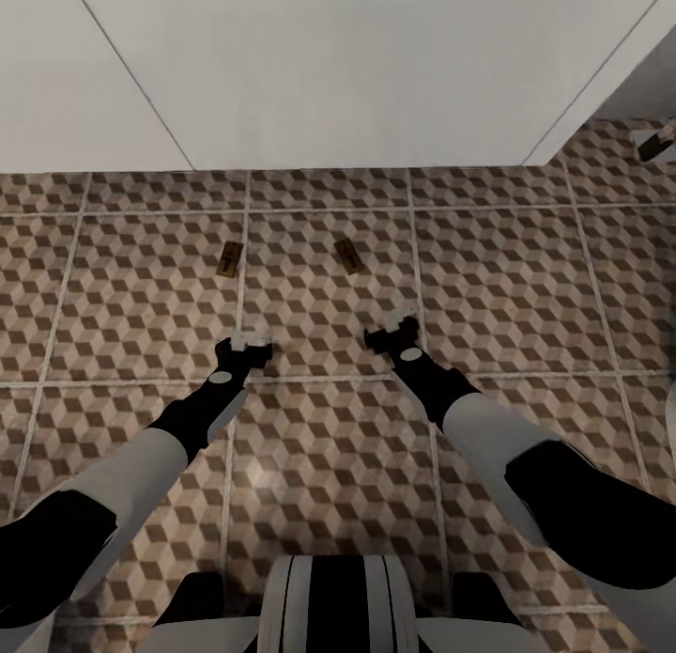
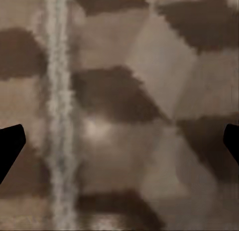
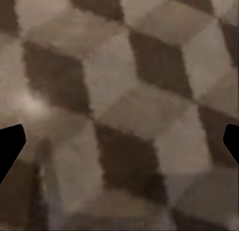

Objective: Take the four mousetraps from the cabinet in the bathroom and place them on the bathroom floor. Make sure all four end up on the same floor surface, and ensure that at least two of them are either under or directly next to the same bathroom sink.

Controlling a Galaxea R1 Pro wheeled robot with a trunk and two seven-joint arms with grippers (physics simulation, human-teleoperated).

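Observation:
Two mousetraps lie flat on the cube-patterned bathroom floor (image 1: 141,287): one (image 1: 230,258) on a grout line, the other (image 1: 349,256) a little to its right. Both are small wooden boards with dark wire, close to the edge of a broad white surface (image 1: 357,70) at the top of the head view. My left gripper (image 1: 246,343) hangs low over the tiles just short of the first trap, and my right gripper (image 1: 394,332) just short of the second. Both are open and hold nothing. The wrist views show only tile between the spread fingertips (image 2: 10,146) (image 3: 10,146).
The white surface has faint seams and ends at a slanted edge on the right. A small grey object (image 1: 657,141) sits on the floor at the far right, beyond that edge. A white curved shape (image 1: 670,390) touches the right border.

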